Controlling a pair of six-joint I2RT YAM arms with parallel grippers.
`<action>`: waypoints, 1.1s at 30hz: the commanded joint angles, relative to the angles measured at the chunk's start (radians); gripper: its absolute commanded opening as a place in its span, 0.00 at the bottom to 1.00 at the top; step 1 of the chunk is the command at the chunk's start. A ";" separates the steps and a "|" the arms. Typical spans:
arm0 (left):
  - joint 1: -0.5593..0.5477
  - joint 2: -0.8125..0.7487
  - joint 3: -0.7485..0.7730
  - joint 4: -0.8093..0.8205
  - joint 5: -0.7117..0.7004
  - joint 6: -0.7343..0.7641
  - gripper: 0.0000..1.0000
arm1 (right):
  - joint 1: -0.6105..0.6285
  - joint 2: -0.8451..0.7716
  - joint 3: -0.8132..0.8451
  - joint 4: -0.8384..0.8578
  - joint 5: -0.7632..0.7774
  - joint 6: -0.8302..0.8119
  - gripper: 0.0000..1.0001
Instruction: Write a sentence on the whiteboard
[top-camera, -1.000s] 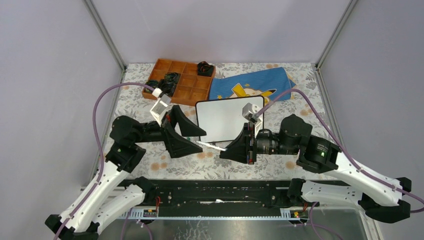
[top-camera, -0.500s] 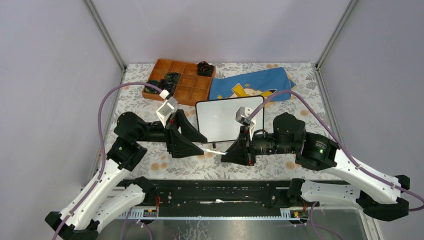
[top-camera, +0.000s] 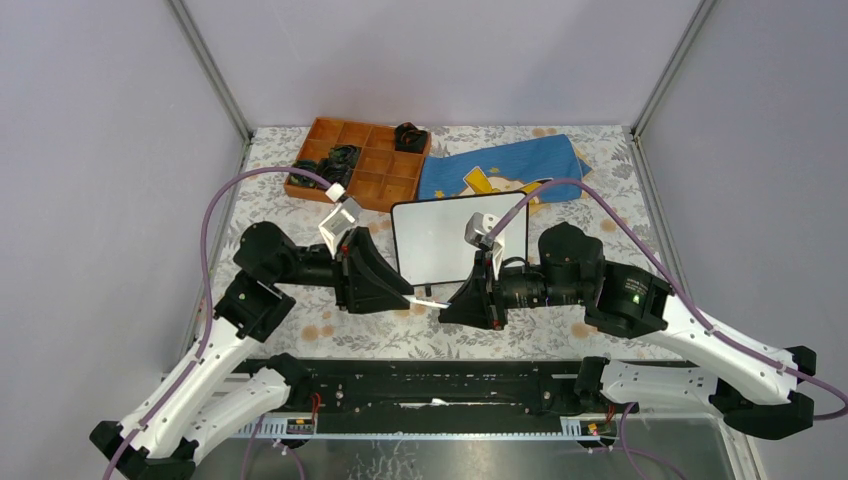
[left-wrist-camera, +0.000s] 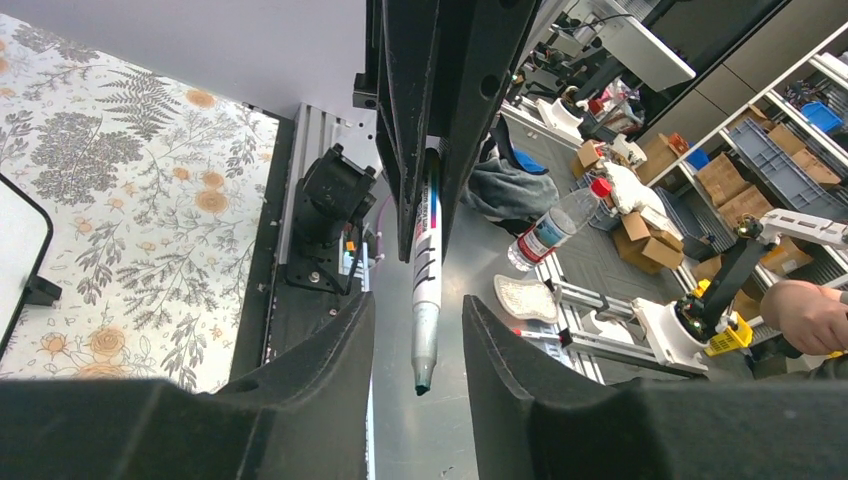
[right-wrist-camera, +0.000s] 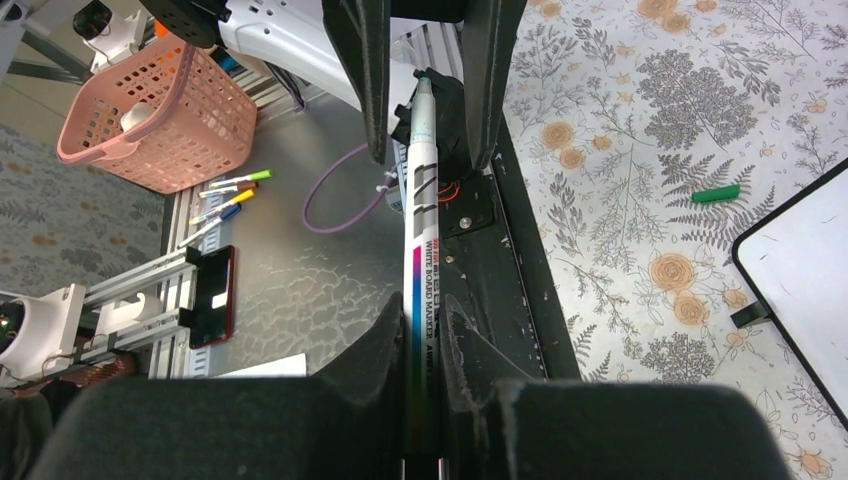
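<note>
Progress, top view: whiteboard (top-camera: 455, 235) at frame centre is blank; nothing is written, so all the writing is judged left to do.
Count, top view: one whiteboard, one marker (top-camera: 430, 299), two arms.
Left wrist view: left gripper (left-wrist-camera: 417, 305) is seen with jaws apart, straddling the marker's bare tip.
Right wrist view: right gripper (right-wrist-camera: 420, 310) is clamped on the marker barrel. One green cap (right-wrist-camera: 717, 193) is seen on the table (right-wrist-camera: 620, 210), right of centre, beside the whiteboard corner.

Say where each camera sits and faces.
Top external: above, behind the bases, looking down on table, blank whiteboard, left gripper and right gripper.
Left wrist: on the left arm, facing the right gripper; left fingers below.
Right wrist: on the right arm, facing the left gripper; right fingers below.
Both wrist views share the marker.
</note>
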 joint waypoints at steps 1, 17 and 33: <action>-0.006 -0.001 0.012 -0.015 0.009 0.018 0.42 | -0.001 0.001 0.049 0.027 -0.016 -0.017 0.00; -0.011 -0.039 -0.024 0.077 -0.114 -0.043 0.00 | -0.001 -0.034 -0.007 0.163 0.006 0.068 0.62; -0.012 -0.039 -0.145 0.549 -0.340 -0.342 0.00 | -0.001 -0.116 -0.181 0.596 0.237 0.266 0.74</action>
